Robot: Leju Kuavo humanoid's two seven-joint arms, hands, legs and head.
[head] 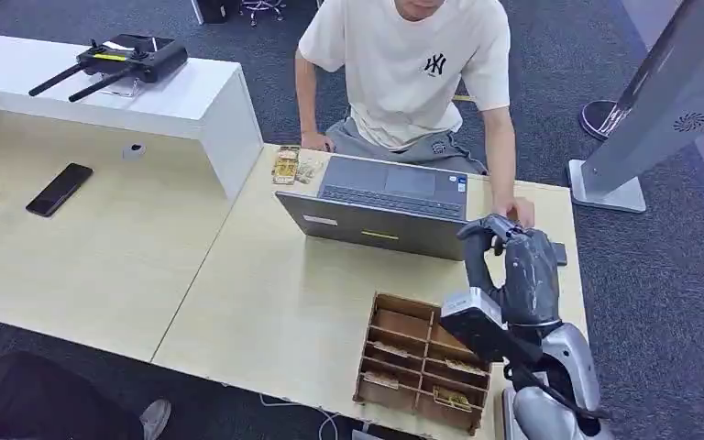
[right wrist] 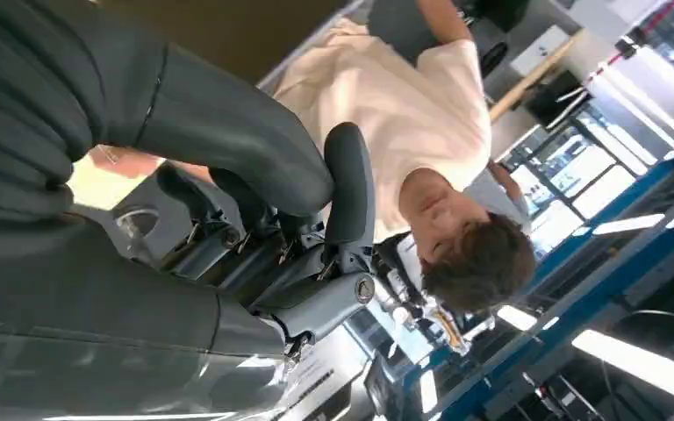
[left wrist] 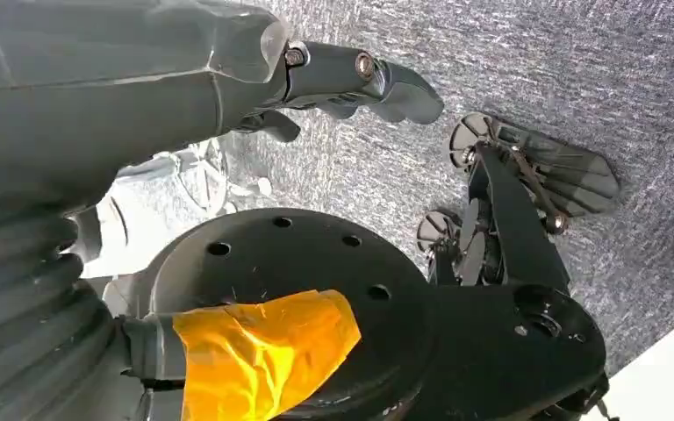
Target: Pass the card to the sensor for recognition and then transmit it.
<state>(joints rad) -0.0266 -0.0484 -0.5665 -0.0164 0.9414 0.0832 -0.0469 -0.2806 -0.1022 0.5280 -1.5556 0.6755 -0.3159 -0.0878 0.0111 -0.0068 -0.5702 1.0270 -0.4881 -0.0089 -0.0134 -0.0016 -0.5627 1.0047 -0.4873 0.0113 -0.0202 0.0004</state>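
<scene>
My right hand (head: 513, 270) is raised above the right end of the wooden table (head: 275, 293), just right of the open laptop (head: 385, 206). Its fingers are curled in toward the thumb (right wrist: 349, 180); I see no card in them, and the hand's own bulk hides the gap. A person's hand (head: 516, 213) rests on the table right behind my fingertips. A small dark flat device (head: 560, 253) peeks out beside my hand. In the left wrist view my left hand (left wrist: 333, 79) hangs over the carpet with nothing in it and its fingers stretched out.
A wooden box (head: 419, 362) with several compartments holding cards stands at the table's near edge, under my right arm. The person sits behind the laptop. A phone (head: 59, 189) lies far left. A grey tilted stand (head: 669, 101) rises on the floor at right.
</scene>
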